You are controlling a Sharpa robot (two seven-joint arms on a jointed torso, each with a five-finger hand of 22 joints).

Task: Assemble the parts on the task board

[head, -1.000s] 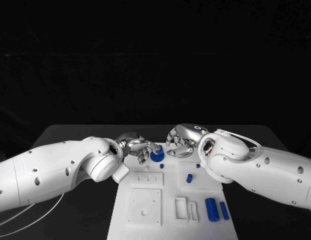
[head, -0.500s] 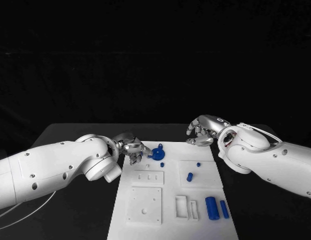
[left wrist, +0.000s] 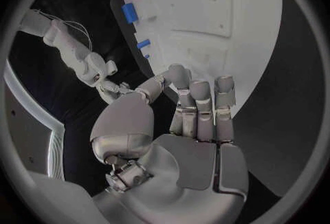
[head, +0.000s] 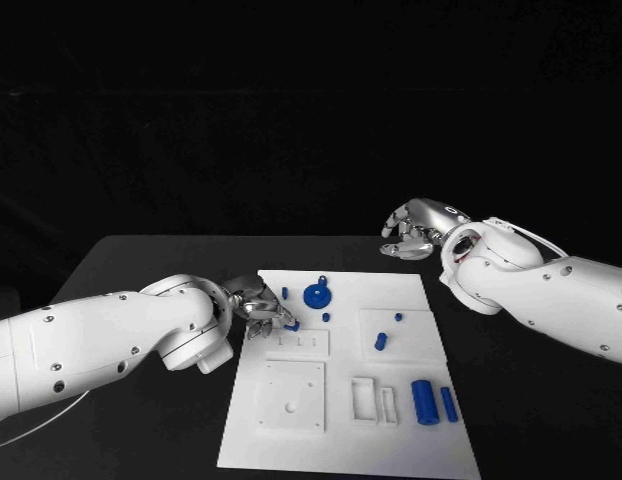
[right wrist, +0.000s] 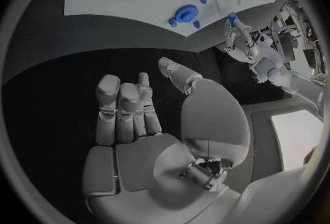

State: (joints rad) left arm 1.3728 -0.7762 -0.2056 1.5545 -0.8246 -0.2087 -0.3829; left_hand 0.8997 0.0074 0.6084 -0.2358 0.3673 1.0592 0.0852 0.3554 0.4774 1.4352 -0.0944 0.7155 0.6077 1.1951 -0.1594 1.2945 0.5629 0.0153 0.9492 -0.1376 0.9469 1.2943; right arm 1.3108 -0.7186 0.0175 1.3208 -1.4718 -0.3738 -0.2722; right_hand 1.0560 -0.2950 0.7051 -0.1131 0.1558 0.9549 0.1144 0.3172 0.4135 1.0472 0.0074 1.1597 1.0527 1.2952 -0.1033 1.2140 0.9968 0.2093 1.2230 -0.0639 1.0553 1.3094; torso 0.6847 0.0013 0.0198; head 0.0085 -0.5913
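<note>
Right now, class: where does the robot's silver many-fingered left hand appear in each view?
Head view: the left hand is at the left edge of the white task board.
Left wrist view: it rises through the middle, with the board beyond its fingertips.
Right wrist view: small, beside the board.
Shared landmark: the white task board.

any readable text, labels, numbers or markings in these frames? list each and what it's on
None readable.
task board: plain white, with no printing that can be made out.
blue parts, such as the round one: no markings seen.
left robot hand and right robot hand: bare silver, with no label or logo legible.
</note>
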